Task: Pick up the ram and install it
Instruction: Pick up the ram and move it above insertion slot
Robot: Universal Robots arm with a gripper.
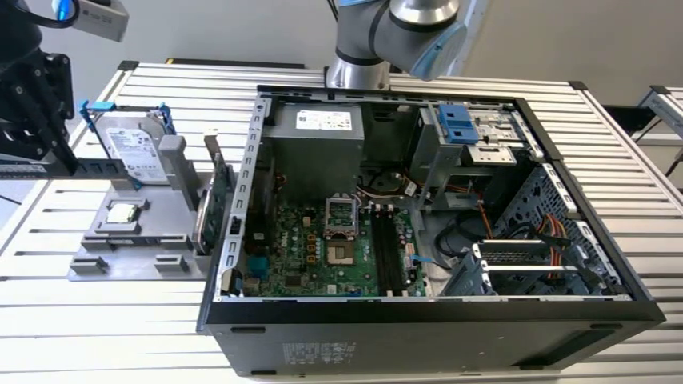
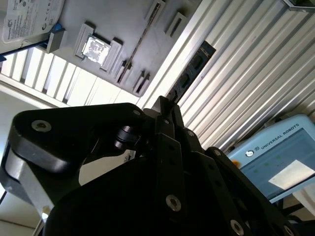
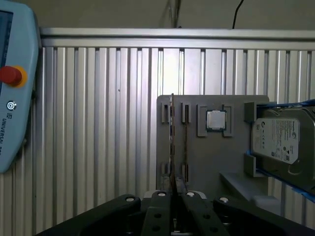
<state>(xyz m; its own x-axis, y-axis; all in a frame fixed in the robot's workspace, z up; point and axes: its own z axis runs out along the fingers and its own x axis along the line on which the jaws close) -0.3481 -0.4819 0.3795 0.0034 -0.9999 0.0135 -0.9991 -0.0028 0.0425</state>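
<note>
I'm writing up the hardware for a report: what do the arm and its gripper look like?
The arm has rounded silver-grey joints with a light blue cap. The gripper is matt black in both wrist views, built of flat angular link plates joined by small silver screw heads.

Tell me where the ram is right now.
The ram is clamped in the jaws of the gripper, jutting out over the ribbed table beside the grey parts tray, at the exterior view's far left, outside the computer case.
</note>
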